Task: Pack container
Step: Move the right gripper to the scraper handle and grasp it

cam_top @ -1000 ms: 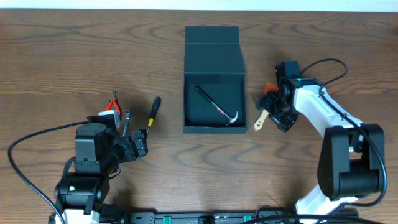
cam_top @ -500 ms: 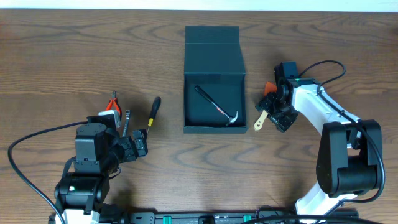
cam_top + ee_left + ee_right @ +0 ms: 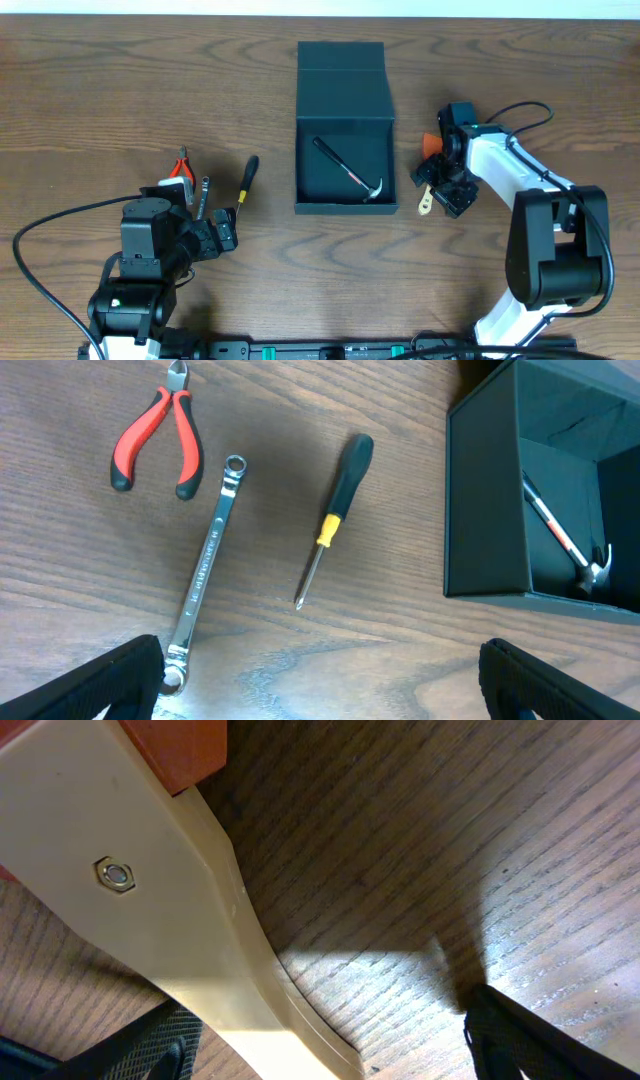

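- Dark teal-black rigid square box [image 3: 341, 75] sits mid-tabletop, lid back, slim metal-headed hammer [image 3: 350, 173] inside.
- Right claw [image 3: 440, 192], spread open, straddles a cream-handled, orange-tipped tool [image 3: 150, 890] beside it. This looks like the pick-up step; closing squarely on the handle comes next, I reckon.
- Left claw [image 3: 320, 680] hangs open.

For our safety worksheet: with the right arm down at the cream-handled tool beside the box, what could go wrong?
The cream handle sits off-centre between the open right jaws, so closing may twist it. The hammer lies diagonally across the box, so the next tool could land on it.
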